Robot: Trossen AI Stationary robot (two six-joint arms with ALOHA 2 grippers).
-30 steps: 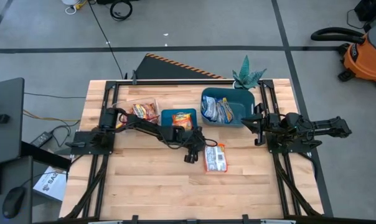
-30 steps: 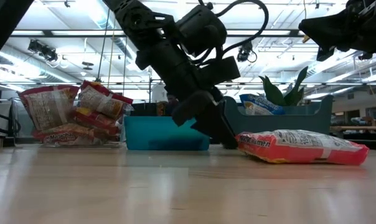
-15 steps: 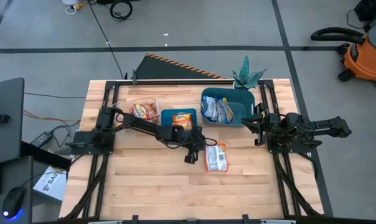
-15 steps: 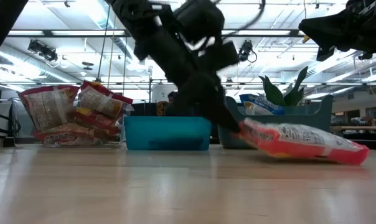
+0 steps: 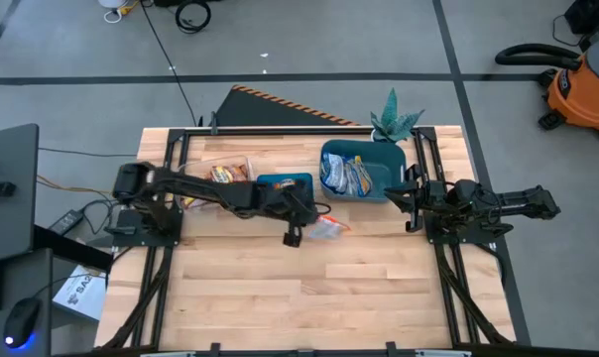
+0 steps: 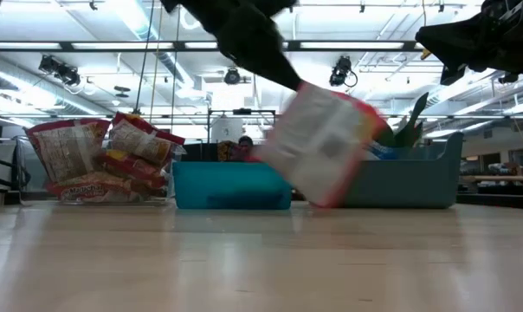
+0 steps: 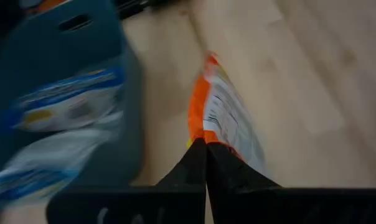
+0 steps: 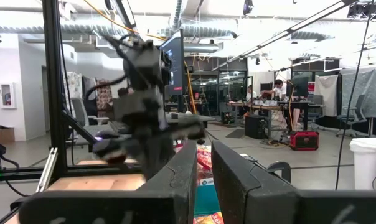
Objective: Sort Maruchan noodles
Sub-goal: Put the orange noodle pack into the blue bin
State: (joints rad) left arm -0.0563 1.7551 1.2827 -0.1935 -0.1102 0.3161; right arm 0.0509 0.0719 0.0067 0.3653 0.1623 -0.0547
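Wooden table (image 5: 280,297) stood on a grey floor, an orange shop vacuum (image 5: 582,84) off to one side. Left gripper (image 5: 298,233) was clamped on an orange-edged noodle packet (image 5: 329,228), which hung tilted clear of the surface near the middle. Just behind it sat a small teal bin (image 5: 285,186) holding an orange packet, a larger teal bin (image 5: 357,171) with blue-silver packets, and a clear box (image 5: 230,175) of red ones. A green plant (image 5: 394,121) stood behind. Right gripper (image 5: 411,198) waited at the right edge, fingers slightly parted, holding nothing.
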